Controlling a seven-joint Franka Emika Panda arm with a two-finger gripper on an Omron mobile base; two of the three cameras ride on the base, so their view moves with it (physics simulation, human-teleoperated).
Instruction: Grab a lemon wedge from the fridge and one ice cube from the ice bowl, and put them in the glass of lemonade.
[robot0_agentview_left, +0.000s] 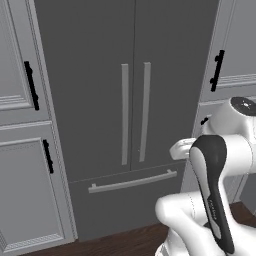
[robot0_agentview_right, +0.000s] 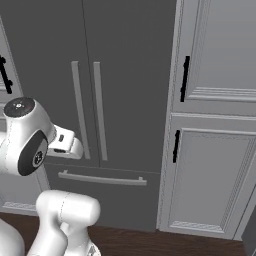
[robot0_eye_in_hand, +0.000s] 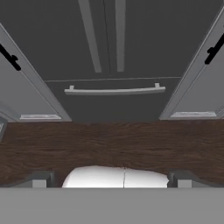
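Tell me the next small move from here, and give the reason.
Probably raise and extend the open gripper toward one of the fridge's vertical door handles. Both doors are closed, so the lemon wedge inside cannot be reached yet, and the gripper points down at the bottom drawer and floor, well short of the doors.

The left base view looks from behind and left of the arm, forward and slightly down, close onto the shut fridge (robot0_agentview_left: 125, 115) with grey cabinets (robot0_agentview_left: 22, 150) on either side. The right base view faces the same fridge front from behind and right, so both share its two vertical handles (robot0_agentview_right: 87, 110) and drawer bar (robot0_agentview_right: 102, 178). The hand view sits low, looking along the gripper (robot0_eye_in_hand: 109, 178) at the drawer and the dark wood floor (robot0_eye_in_hand: 109, 142), seemingly from farther back, though that is hard to judge.
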